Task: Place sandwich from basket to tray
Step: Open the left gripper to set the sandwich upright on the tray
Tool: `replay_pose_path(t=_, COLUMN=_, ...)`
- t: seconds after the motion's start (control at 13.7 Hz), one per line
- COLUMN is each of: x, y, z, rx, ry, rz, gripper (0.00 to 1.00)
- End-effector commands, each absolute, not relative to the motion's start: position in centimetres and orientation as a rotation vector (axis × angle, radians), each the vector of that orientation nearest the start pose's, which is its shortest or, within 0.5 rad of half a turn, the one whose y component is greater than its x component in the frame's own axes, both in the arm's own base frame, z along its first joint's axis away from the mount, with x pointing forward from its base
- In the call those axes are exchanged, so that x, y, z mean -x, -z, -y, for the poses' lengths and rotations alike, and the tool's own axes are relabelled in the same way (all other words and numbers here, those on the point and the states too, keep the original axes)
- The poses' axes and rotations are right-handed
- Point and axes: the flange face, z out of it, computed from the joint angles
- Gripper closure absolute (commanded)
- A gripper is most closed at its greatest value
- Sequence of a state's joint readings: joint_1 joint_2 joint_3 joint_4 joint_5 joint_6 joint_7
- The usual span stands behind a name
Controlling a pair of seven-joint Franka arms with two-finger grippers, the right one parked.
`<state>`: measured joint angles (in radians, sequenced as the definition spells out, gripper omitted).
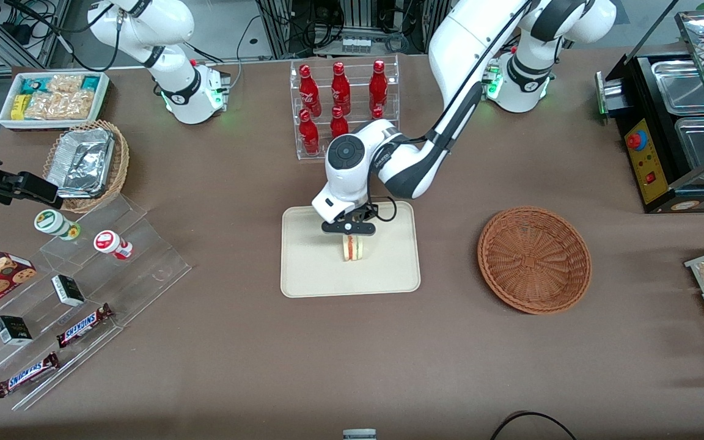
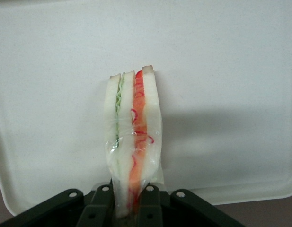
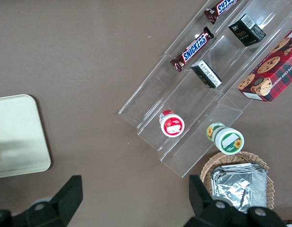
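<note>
I had the pincer (image 1: 352, 234) over the middle of the tray (image 1: 303, 275), clamped on the sandwich (image 1: 352, 247), which I held on edge with its filling layers showing. I judged it low enough that letting go would set it on the tray without tumbling. The basket (image 1: 534, 259) sat empty on the tabletop (image 1: 217, 342) toward the working arm's end.

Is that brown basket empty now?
Empty: the basket shows only bare weave. The tool holds the sandwich over the tray.
</note>
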<state>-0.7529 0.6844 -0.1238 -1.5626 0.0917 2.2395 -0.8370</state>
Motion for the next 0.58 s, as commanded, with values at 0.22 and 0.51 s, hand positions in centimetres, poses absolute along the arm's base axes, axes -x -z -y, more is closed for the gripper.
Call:
replay_pose_path(t=0.22, x=-47.05, y=-23.88, z=53.85, rx=3.142, ry=0.055, rz=-0.113, gripper=1.0)
replay_pose_path(t=0.51, x=-47.29, y=-23.99, z=53.81, rx=3.151, ry=0.067, rz=-0.124, gripper=0.02)
